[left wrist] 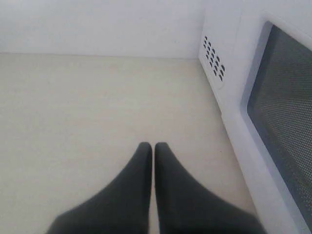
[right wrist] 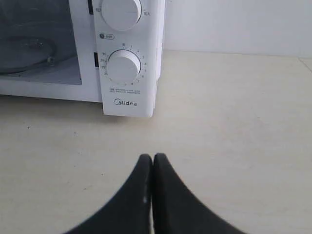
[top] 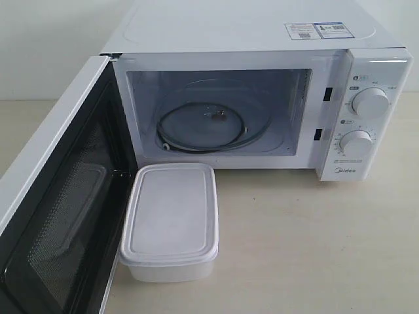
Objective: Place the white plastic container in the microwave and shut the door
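**Exterior view: container waiting on the desk, microwave standing open**

Exterior view. The microwave (top: 229,33) is filling the upper half of the frame, with its cavity showing and a glass turntable (top: 213,124) lying inside. The door (top: 59,196) is swinging wide open at the left of the frame, its black inner face and mesh window turning toward the camera. The white plastic container (top: 170,219) is sitting on the desk (top: 314,248) at lower centre, lid on, outside the cavity. It is standing just in front of the cavity's left end and close beside the open door. Two round dials (top: 370,103) are showing on the panel at the right, and stickers (top: 315,30) are lying on the top.

Left wrist view. The left hand (left wrist: 153,146) is hovering over bare desk (left wrist: 87,112), its two dark fingers pressing together and gripping nothing. The door (left wrist: 285,112) is showing its outer face with the dark mesh window, and beyond it the microwave's side is showing a patch of vent holes (left wrist: 213,58).

Right wrist view. The right hand (right wrist: 153,157) is likewise hanging above the desk (right wrist: 229,117), fingertips meeting, with nothing between them. It is pointing toward the microwave's control panel (right wrist: 129,63), where the lower dial (right wrist: 123,67) is sitting above the Midea logo (right wrist: 125,103).
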